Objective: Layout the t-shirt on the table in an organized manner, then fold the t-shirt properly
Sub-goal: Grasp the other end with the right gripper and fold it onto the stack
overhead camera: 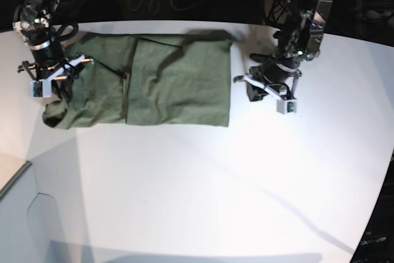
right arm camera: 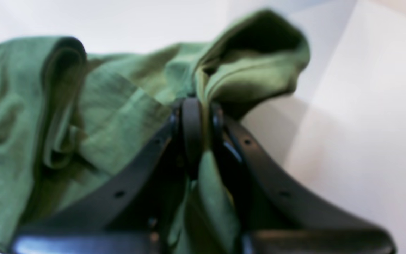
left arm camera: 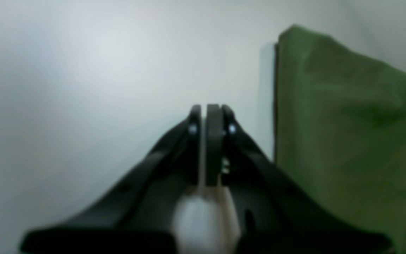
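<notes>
A: Left wrist view first. Where's the t-shirt (left arm camera: 347,134)?

B: Right side of frame, one straight vertical edge facing the left gripper (left arm camera: 208,109). Olive-green, matte knit, flat on the white table (left arm camera: 83,88). The gripper is beside that edge, apart from it, pincer pressed together on nothing (only bare table past the tips). View is blurry.

A: Right wrist view?

B: The right gripper (right arm camera: 201,106) is clamped on the t-shirt (right arm camera: 118,116). A pinch of fabric runs between the black fingers (right arm camera: 190,123) and bunches into a rounded hump just past the tips. The rest spills to the left in soft creased folds, with one rolled ridge at upper left. Smooth white table (right arm camera: 365,106) on the right.

A: Base view, overall lay?

B: The t-shirt (overhead camera: 178,81) has its long axis left-right across the far part of the table (overhead camera: 215,195). The right portion is flat and roughly rectangular, with a vertical fold line near the middle. The left end is crumpled where the right gripper (overhead camera: 46,81) holds it (arm at frame left). The left gripper (overhead camera: 252,90) sits just off the shirt's right edge, not touching. Can't tell which end is the collar.
</notes>
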{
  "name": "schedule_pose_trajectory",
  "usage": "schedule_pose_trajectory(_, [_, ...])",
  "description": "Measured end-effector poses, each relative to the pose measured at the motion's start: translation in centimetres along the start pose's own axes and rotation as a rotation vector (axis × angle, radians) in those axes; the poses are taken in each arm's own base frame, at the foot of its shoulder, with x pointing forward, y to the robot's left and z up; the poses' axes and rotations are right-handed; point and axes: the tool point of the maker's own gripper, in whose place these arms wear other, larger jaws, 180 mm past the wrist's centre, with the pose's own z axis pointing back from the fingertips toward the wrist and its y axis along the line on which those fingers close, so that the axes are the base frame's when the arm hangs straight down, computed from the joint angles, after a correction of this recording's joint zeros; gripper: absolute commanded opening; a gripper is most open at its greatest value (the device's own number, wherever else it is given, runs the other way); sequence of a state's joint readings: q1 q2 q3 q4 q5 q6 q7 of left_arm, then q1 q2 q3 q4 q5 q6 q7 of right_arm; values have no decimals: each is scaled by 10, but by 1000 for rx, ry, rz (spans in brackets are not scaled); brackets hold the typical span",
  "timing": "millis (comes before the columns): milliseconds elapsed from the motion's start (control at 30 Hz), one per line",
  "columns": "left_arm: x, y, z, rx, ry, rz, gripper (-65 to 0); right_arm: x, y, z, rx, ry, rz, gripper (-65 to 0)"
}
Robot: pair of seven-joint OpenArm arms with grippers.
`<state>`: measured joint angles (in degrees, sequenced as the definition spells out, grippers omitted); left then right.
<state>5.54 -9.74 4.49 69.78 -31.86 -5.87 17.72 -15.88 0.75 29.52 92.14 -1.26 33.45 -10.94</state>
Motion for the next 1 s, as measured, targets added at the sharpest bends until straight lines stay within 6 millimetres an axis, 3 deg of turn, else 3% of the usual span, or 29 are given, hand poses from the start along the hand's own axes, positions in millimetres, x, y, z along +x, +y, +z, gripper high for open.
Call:
schedule_pose_trajectory(100, [-5, -10, -6, -19, 0, 7, -650, 11, 5, 2, 13, -26, 27, -650])
schedule_pose_trajectory(267, [-22, -47, -18, -106, 50, -54, -650, 11, 36, 7, 86, -21, 52, -650])
schedule_pose_trajectory(367, [-27, -52, -21, -124, 56, -59, -650, 27, 54, 12, 121, -65, 70, -650])
schedule_pose_trajectory(533, [-30, -58, -23, -135, 54, -43, -650, 47, 112, 20, 267, -123, 106, -650])
schedule_pose_trajectory(800, [-32, -59, -23, -139, 57, -41, -650, 46, 203, 21, 516, -127, 115, -650])
schedule_pose_trajectory(1000, [-32, -59, -22, -139, 59, -41, -650, 42, 248, 8, 642, -117, 128, -650])
